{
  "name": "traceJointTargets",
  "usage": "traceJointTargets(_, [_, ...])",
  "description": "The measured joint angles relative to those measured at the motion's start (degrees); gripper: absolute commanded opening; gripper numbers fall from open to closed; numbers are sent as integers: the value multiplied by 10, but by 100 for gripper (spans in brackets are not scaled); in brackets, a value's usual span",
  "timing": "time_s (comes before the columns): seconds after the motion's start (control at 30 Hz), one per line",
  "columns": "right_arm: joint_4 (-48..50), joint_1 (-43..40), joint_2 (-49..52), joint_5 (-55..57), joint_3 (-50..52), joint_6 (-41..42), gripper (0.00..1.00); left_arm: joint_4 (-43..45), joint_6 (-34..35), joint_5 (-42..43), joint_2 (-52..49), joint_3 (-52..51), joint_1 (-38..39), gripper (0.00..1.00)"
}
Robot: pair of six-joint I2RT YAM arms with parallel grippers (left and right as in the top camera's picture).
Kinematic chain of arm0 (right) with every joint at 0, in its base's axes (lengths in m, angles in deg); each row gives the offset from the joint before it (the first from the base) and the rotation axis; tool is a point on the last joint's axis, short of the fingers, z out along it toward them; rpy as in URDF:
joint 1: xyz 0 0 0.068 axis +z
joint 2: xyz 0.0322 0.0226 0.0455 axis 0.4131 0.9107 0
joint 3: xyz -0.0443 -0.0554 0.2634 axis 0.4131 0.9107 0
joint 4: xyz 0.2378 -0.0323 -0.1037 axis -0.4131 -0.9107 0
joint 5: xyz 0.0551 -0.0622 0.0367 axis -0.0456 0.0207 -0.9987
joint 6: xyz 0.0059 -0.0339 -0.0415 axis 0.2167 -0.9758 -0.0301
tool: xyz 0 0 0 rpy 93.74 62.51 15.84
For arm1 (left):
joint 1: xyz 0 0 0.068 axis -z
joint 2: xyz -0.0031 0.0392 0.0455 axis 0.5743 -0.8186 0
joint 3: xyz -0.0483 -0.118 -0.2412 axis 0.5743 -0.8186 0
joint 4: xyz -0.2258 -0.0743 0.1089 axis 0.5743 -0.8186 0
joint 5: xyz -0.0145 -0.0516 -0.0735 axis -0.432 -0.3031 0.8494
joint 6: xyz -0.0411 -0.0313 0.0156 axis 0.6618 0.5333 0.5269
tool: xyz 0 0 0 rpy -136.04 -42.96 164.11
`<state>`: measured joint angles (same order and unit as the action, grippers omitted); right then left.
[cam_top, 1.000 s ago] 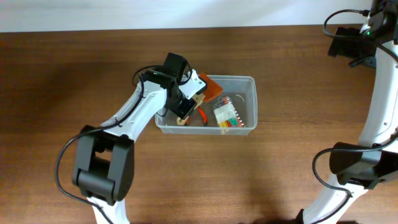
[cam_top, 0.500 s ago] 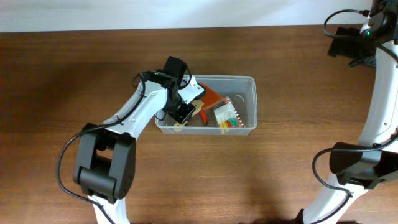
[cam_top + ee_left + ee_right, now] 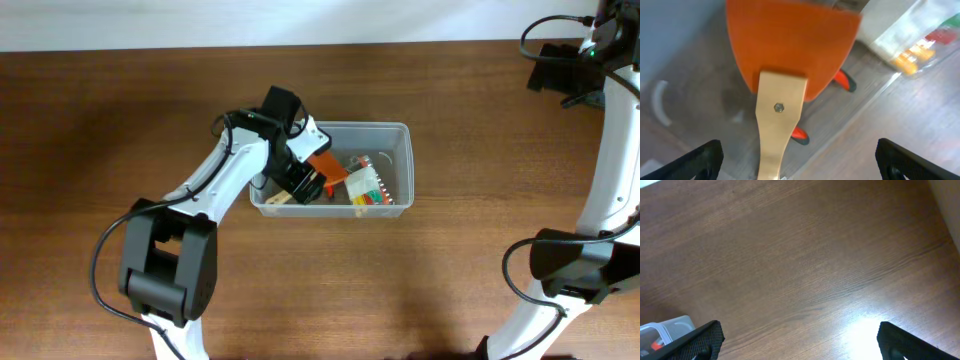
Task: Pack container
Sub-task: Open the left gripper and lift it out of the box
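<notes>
The container (image 3: pixel 382 126) is a clear plastic bin in the middle of the table. Inside it lies a spatula (image 3: pixel 328 165) with an orange blade and a wooden handle (image 3: pixel 779 130). My left gripper (image 3: pixel 300 181) hangs over the bin's left end, open. In the left wrist view the left gripper (image 3: pixel 800 161) has its fingers wide on either side of the handle, touching nothing. My right gripper (image 3: pixel 547 70) is far off at the back right, open over bare wood (image 3: pixel 800 340). A corner of the container (image 3: pixel 670 327) shows in the right wrist view.
A small clear packet of coloured pieces (image 3: pixel 366 186) lies in the bin's right half, also seen as the packet (image 3: pixel 912 45) in the left wrist view. A red-handled tool (image 3: pixel 843 82) lies under the spatula blade. Brown wooden table surrounds the bin.
My left gripper has opened and let go of the spatula, which now lies in the container with its blade shifted left. The right arm has not moved.
</notes>
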<state>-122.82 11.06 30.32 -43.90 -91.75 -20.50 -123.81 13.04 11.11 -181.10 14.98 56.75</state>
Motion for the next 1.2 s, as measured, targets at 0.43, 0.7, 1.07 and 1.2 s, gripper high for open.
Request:
traceJointTargets(0.43, [0,0,0,0,0,0,99,-135,177,-152,4,339,-37,99])
traceJointTargets(0.7, [0,0,0,0,0,0,99,-145,275,-253,11,366,-109,99])
traceJointTargets(1.07, [0,0,0,0,0,-1,99,-146,288,-263,11,366,-107,99])
traceJointTargets(1.2, [0,0,0,0,0,-1,99,-163,289,-265,11,366,-107,99])
